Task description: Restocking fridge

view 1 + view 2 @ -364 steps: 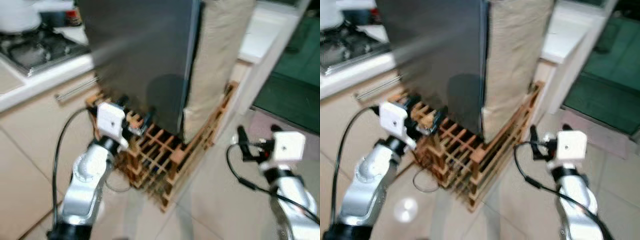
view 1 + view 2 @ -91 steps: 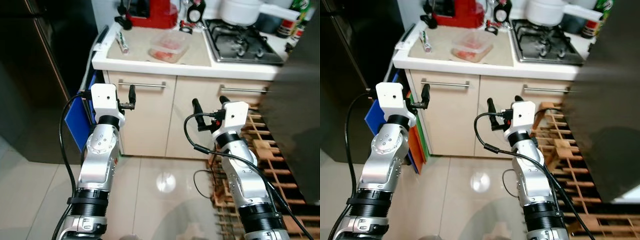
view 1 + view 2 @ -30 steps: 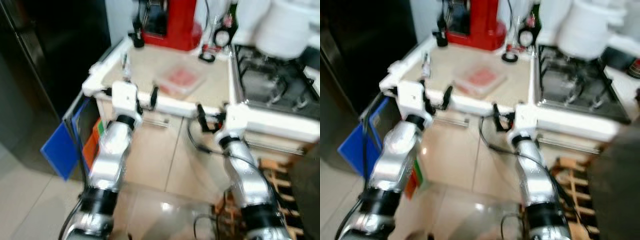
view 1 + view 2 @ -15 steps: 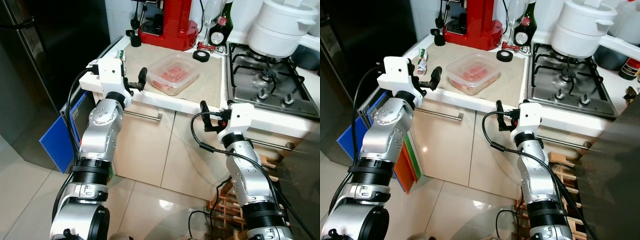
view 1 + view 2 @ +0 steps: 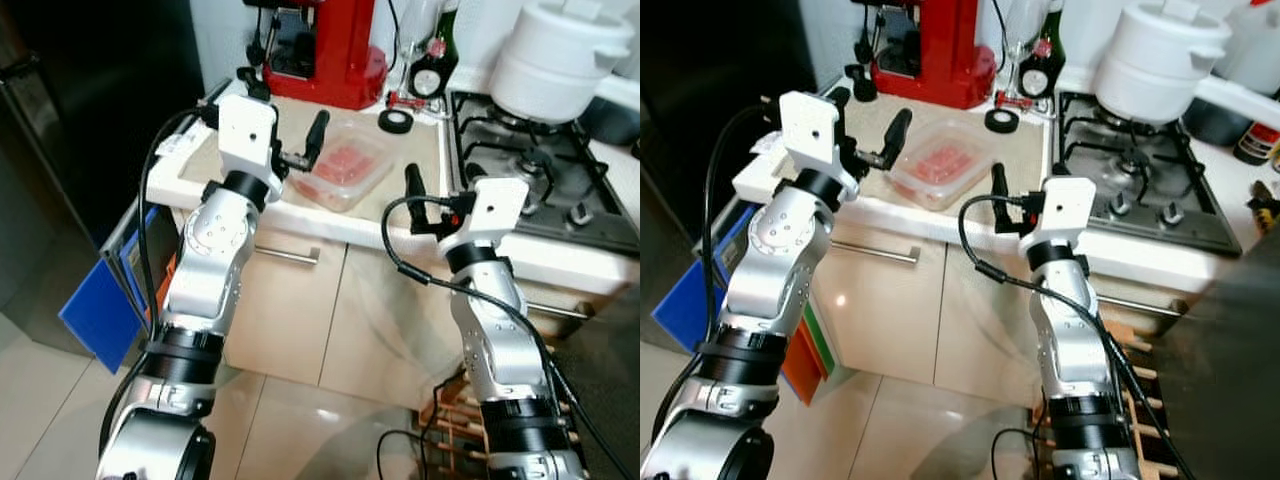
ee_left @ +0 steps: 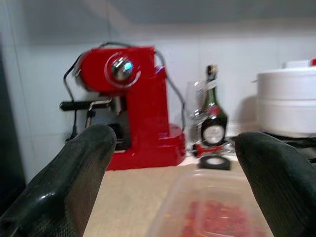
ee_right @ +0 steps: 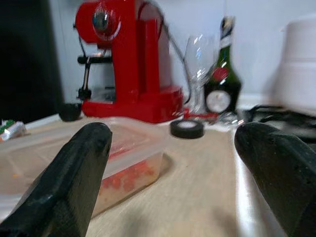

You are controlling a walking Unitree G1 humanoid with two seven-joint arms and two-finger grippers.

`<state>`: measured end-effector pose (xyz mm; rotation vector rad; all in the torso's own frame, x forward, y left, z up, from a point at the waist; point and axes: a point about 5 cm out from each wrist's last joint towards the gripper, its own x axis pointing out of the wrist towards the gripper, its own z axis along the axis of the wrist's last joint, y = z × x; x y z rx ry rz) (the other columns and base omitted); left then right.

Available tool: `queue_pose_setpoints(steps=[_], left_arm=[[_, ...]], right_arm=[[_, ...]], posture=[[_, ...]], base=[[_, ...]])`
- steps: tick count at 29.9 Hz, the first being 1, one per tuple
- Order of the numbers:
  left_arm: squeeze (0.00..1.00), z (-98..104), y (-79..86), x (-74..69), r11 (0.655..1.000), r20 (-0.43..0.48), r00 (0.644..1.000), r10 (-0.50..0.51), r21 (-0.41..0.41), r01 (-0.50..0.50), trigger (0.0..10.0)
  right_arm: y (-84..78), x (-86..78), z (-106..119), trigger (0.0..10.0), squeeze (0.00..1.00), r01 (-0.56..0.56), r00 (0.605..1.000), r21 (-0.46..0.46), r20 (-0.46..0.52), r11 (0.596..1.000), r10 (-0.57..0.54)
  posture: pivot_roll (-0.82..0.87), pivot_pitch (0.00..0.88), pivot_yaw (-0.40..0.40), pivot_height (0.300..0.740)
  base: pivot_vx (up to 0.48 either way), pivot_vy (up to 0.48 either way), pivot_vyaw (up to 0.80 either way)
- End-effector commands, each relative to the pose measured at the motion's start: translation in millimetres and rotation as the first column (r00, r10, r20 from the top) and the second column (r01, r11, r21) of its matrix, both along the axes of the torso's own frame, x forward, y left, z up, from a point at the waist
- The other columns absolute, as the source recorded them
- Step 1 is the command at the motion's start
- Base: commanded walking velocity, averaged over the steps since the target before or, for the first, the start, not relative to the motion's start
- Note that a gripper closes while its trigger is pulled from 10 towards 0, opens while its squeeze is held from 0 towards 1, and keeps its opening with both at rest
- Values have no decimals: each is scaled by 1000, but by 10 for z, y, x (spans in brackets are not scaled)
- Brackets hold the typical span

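Nearest to us are our two silver arms, raised in front of the cream cabinet doors below the bench (image 5: 395, 228). Our right end effector (image 5: 998, 190) sits at the bench's front edge, just beside the clear plastic container (image 5: 940, 163), and through its wrist camera we see its two black fingers (image 7: 79, 173) spread wide apart with nothing between them, the container (image 7: 123, 163) lying low ahead of the gap. Our left end effector (image 5: 892, 135) hovers over the bench on the other side of the same container; its fingers (image 6: 74, 182) are likewise spread open and empty, with the container's rim (image 6: 207, 207) showing between them.

The container holds something red and pink and rests flat on the beige bench top, between our two end effectors but touching neither.

Beyond it lies a black roll of tape (image 5: 1001, 121). Behind that, against the white wall, stand a red coffee machine (image 5: 335, 50), a wine glass (image 7: 197, 74) and a dark bottle (image 5: 1041, 62). To our right is a gas hob (image 5: 1140, 175) carrying a white pot (image 5: 1155, 60). To our left stands the dark fridge (image 5: 90, 110), and a blue board (image 5: 100, 310) leans beside the cabinet.
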<state>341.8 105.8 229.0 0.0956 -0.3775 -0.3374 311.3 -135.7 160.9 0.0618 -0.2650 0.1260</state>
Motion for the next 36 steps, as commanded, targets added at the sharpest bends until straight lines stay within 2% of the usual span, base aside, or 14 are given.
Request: queue_pose_setpoints(steps=[1, 8, 10, 11, 13, 15, 20, 22, 25, 27, 28, 31, 32, 36], left_arm=[[0, 39, 12, -2, 1000, 8, 1000, -3, -8, 3, 10000], [0, 150, -120, -39, 997, 55, 997, -56, 46, 53, 10000], [0, 285, -176, -61, 993, 70, 991, -115, 36, 113, 10000], [0, 285, -176, -61, 993, 70, 991, -115, 36, 113, 10000], [0, 419, -193, -90, 988, 105, 983, -150, 48, 145, 10000], [0, 502, -195, -77, 981, 79, 978, -193, 21, 192, 10000], [0, 532, -155, -37, 974, 25, 974, -224, -28, 225, 10000], [0, 521, -46, 57, 957, -115, 954, -278, -116, 265, 10000], [0, 440, 88, 152, 943, -267, 909, -322, -171, 284, 10000], [0, 343, 214, 222, 938, -377, 862, -340, -199, 283, 10000], [0, 274, 310, 254, 935, -447, 824, -349, -218, 278, 10000], [0, 253, 371, 248, 935, -475, 807, -350, -222, 275, 10000], [0, 241, 455, 219, 933, -504, 786, -358, -231, 277, 10000], [0, 229, 590, 144, 925, -555, 742, -375, -270, 266, 10000]], right_arm=[[13, -5, 35, 10000, 0, -20, 1000, 8, 5, 1000, 20], [3, -38, 13, 10000, 0, -28, 1000, 7, -8, 1000, 28], [-11, -57, 12, 10000, 0, -31, 999, 6, -11, 1000, 31], [-11, -57, 12, 10000, 0, -31, 999, 6, -11, 1000, 31], [-51, -79, 7, 10000, 0, -28, 999, 0, -17, 1000, 28], [-130, -110, -29, 10000, 0, -9, 999, -4, -35, 1000, 9], [-196, -141, -57, 10000, 0, 9, 999, -9, -50, 1000, -10], [-226, -168, -35, 10000, 0, -11, 998, -5, -58, 1000, 10], [-221, -186, 4, 10000, 0, -66, 996, -10, -60, 998, 65], [-210, -195, 27, 10000, 0, -121, 990, -18, -70, 992, 120], [-189, -210, 39, 10000, 0, -166, 983, -17, -81, 986, 164], [-168, -235, 45, 10000, 0, -195, 977, -21, -89, 981, 193], [-150, -267, 39, 10000, 0, -215, 972, -7, -101, 976, 214], [-104, -292, 4, 10000, 0, -223, 967, 22, -121, 975, 224]], posture=[[4, 0, -47, 740], [0, 0, -52, 740], [-2, 0, -53, 740], [-2, 0, -53, 740], [-4, 0, -55, 740], [-15, 0, -53, 740], [-25, 0, -51, 740], [-29, 0, -48, 740], [-31, 0, -44, 740], [-39, 0, -41, 740], [-45, 0, -41, 740], [-51, 0, -40, 740], [-54, 0, -43, 740], [-32, 0, -48, 740]], base=[[480, 0, 0], [462, 0, 0], [0, 0, 0], [0, 0, 0], [0, 0, 0], [0, 0, 0], [0, 0, 0], [0, 0, 0], [0, 0, 0], [0, 0, 0], [0, 0, 0], [0, 0, 0], [0, 0, 0], [0, 0, 0]])
